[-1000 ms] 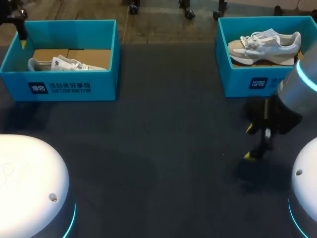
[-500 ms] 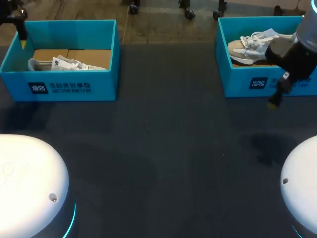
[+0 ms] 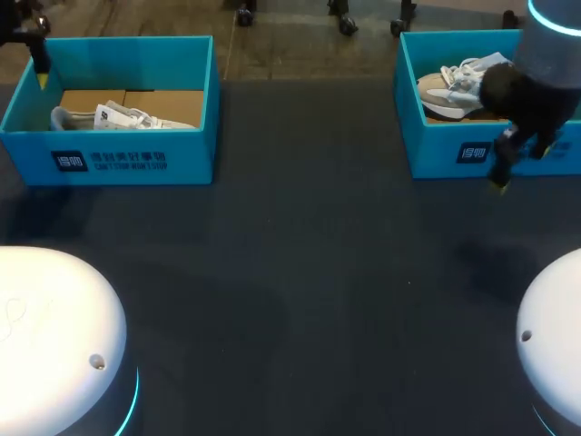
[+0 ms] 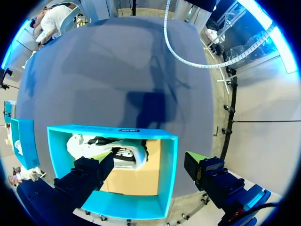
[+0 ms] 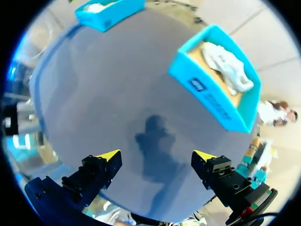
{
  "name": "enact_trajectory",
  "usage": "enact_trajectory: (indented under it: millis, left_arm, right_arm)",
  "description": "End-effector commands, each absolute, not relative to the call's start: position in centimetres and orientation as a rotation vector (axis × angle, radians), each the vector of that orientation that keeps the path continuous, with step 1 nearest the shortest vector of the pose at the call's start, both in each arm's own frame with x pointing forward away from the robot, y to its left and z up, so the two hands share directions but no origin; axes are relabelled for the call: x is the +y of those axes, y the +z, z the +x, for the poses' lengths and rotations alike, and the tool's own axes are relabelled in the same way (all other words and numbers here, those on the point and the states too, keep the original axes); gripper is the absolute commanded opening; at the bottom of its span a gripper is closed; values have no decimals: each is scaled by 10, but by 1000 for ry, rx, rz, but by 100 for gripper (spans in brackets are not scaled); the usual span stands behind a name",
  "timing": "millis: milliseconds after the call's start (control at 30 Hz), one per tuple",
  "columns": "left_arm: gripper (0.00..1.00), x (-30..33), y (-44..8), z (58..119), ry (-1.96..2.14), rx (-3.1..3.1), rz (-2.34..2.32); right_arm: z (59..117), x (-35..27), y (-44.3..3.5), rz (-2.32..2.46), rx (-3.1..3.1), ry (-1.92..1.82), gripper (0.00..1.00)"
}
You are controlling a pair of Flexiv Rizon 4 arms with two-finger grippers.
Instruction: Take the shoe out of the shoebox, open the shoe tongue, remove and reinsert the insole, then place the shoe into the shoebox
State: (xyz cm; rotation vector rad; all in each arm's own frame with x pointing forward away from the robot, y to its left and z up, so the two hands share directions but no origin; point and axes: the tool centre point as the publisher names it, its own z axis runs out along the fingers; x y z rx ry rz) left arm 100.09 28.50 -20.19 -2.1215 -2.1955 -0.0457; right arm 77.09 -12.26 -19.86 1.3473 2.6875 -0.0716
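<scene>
Two open teal shoeboxes stand at the far side of the dark counter [image 3: 309, 272], well apart from each other, each with a dark label on its front wall and one shoe inside.

The left shoebox [image 3: 109, 159] has a brown cardboard bottom; the left shoe [image 3: 123, 118] lies low in it along the front wall; it is a white sneaker with grey parts and a dark mark on its side; from the left wrist view its opening looks dark, and it lies toward one end of the box.

The right shoebox [image 3: 454, 150] holds the right shoe [image 3: 454, 84], a white and pale grey sneaker with loose white laces and a beige sole, lying lengthwise on the cardboard; the right arm [image 3: 531, 91] hides its right half in the head view.

The left end effector [image 4: 148, 157] hangs above the left shoebox, by its far left corner in the head view; its fingers stand wide apart with nothing between them; the shoe lies below it, toward one finger.

The right end effector [image 5: 155, 156] hangs at the front of the right shoebox, one yellow tip just before the front wall over the counter; its fingers are spread wide and hold nothing; only bare counter lies between them, and the box with its shoe lies ahead of them.
</scene>
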Motion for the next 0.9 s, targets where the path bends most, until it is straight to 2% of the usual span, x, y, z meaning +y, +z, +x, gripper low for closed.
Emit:
enact_trajectory:
  millis: [33,367,533,900]
  left_arm:
    - [100,285,-202,1001,-47,-2194,-2121]
    - [100,285,-202,1001,-47,-2194,-2121]
    - [100,285,-202,1001,-47,-2194,-2121]
    - [100,285,-202,1001,-47,-2194,-2121]
  right_arm:
    - [791,-149,-181,1397,2610,-66,100]
    - [876,-197,-141,1440,2466,-85,100]
    - [906,-210,-148,1576,2484,-70,100]
    - [908,-211,-152,1599,2490,-49,100]
